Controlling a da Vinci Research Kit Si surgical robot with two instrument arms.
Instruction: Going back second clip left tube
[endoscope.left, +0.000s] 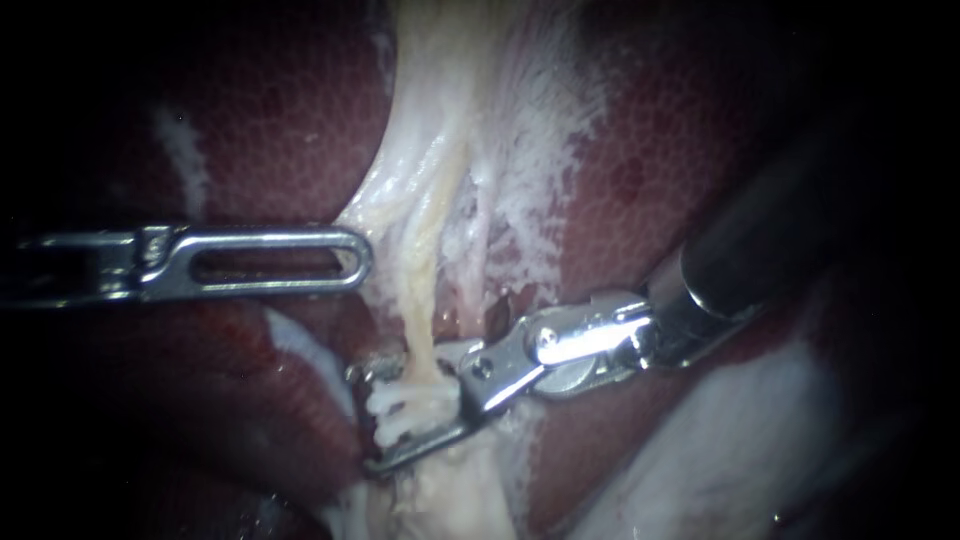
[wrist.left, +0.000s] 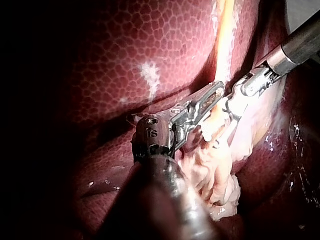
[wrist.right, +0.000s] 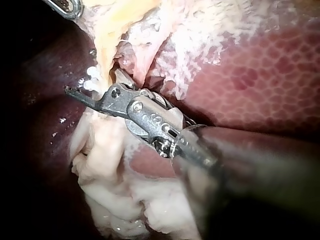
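A pale yellow tube runs down between the lobes of the dark red liver. Low on it sits a white clip. My right instrument comes in from the right, and its jaws stand open, one on each side of the tube at the clip. In the right wrist view the clip shows as white beads between those jaws. My left instrument lies level, with slotted jaws shut and holding the edge of the tissue beside the tube, its tip beside the tube above the clip. Its tip is also visible in the left wrist view.
Frayed white tissue spreads over the liver right of the tube. A lumpy pale mass hangs below the clip. Smooth pale tissue lies under my right instrument's shaft. The liver surface left of the tube has a frayed white patch.
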